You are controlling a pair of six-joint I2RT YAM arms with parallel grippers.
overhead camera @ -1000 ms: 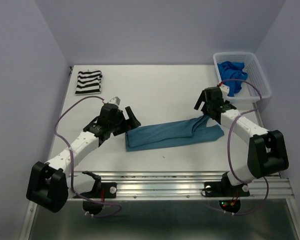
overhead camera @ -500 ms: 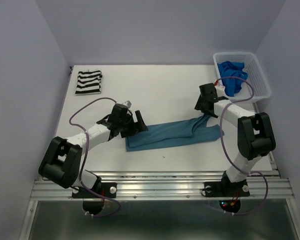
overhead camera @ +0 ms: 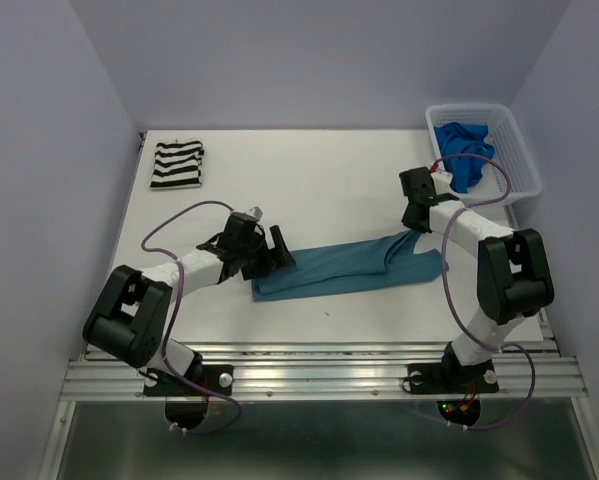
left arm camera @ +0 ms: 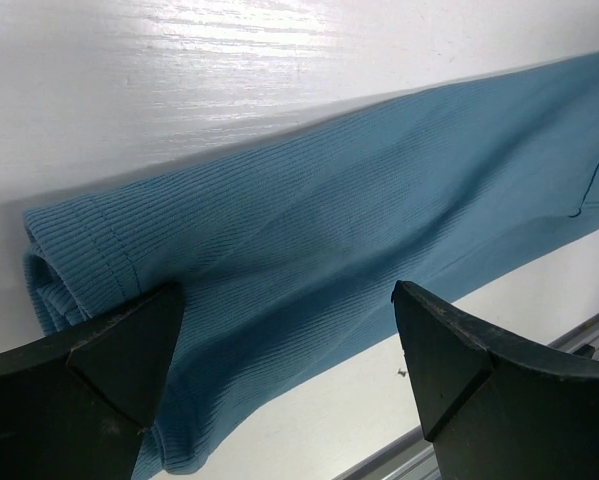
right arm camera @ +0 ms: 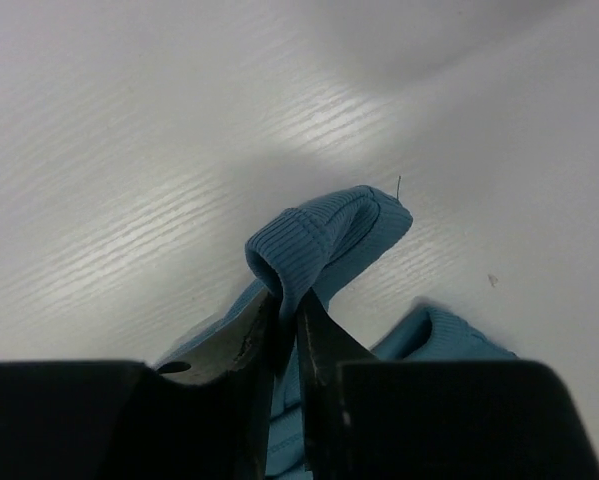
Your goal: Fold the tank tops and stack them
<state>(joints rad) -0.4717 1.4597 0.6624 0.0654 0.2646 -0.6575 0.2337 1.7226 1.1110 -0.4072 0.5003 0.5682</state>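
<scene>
White table [overhead camera: 329, 170], pale lilac walls on 3 sides.

Left gripper [left arm camera: 284, 300]: jaws wide apart and held low over the table. The hemmed end of the teal top [overhead camera: 339, 268] sits in the gap between them, and the cloth runs on beyond the jaws. Contact with the cloth cannot be confirmed.

Right gripper [right arm camera: 284, 310]: jaws together, clamped on a ribbed band at the opposite end of the teal top. A loop of that band stands up just past the jaw tips. The rest of the cloth drops below the jaws onto the table.

Teal top: a long narrow strip lying between the 2 grippers, apparently already folded lengthwise.

Striped top [overhead camera: 176, 165]: folded into a small rectangle. It lies well apart from both sets of jaws, out beyond the left gripper at the far corner.

Royal blue top [overhead camera: 464, 148]: bunched inside the basket [overhead camera: 524, 170], near the right gripper and beyond it. It is not folded.

Assessment: 1 of the 3 tank tops appears finished. The teal top looks about half folded. It needs crosswise folds and then placing on the striped top. The royal blue top has yet to be taken out, folded and added. No stack exists yet. Judged to be near the middle of the task.
</scene>
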